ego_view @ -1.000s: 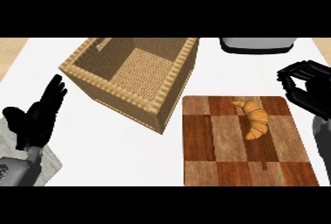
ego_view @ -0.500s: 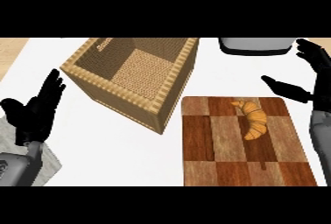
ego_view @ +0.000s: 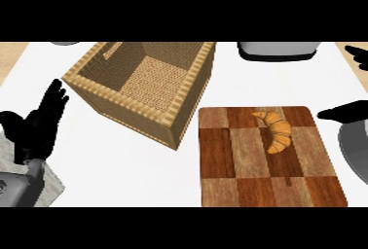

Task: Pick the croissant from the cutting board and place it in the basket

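Note:
A golden croissant (ego_view: 277, 131) lies on the upper right part of the wooden cutting board (ego_view: 244, 180). The woven basket (ego_view: 147, 80) stands to the board's upper left, with nothing showing inside it. My right hand (ego_view: 350, 111) is at the view's right edge, just right of the board; only its thumb and a fingertip higher up show, spread apart, apart from the croissant. My left hand (ego_view: 36, 126) rests open at the left edge, fingers up, left of the basket.
A grey appliance (ego_view: 279, 49) sits at the top edge, right of the basket. A grey round object (ego_view: 64, 43) peeks in at the top left. White counter lies between my left hand and the board.
My right hand has opened from a curl and slid to the right, most of it now out of view. The left hand, croissant and basket have kept their places.

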Controlling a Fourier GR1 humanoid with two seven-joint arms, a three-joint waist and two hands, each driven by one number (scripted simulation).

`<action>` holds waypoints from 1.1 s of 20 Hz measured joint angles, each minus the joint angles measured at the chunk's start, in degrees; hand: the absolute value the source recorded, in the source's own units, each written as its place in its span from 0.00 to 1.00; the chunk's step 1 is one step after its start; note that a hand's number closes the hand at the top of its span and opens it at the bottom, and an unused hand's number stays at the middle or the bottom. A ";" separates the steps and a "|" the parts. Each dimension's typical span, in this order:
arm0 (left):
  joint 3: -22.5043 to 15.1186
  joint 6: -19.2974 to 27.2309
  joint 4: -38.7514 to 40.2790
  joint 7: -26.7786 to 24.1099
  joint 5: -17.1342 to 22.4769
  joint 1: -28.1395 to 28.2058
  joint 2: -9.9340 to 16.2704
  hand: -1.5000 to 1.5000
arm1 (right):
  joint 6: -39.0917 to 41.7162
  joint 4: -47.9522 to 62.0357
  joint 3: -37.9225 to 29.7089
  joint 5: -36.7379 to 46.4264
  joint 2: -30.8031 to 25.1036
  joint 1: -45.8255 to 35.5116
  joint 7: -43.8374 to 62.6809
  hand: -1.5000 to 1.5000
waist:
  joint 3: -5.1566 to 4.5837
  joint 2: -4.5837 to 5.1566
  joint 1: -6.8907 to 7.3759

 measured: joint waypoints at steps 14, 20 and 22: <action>2.25 -2.33 0.98 0.27 -2.59 -1.16 -2.79 0.50 | 19.43 -19.33 -6.19 -15.30 -3.15 5.65 22.25 0.00 | 0.31 0.59 0.84; 3.89 -3.67 0.20 1.82 -4.52 -1.71 -4.04 0.50 | 16.16 -19.90 -6.29 -10.24 3.03 8.46 18.41 0.00 | 0.37 0.74 1.27; 4.55 -4.10 0.16 1.88 -4.98 -1.50 -4.53 0.50 | 14.98 -19.49 -5.99 -7.83 4.93 10.85 15.49 0.00 | 0.36 0.76 1.29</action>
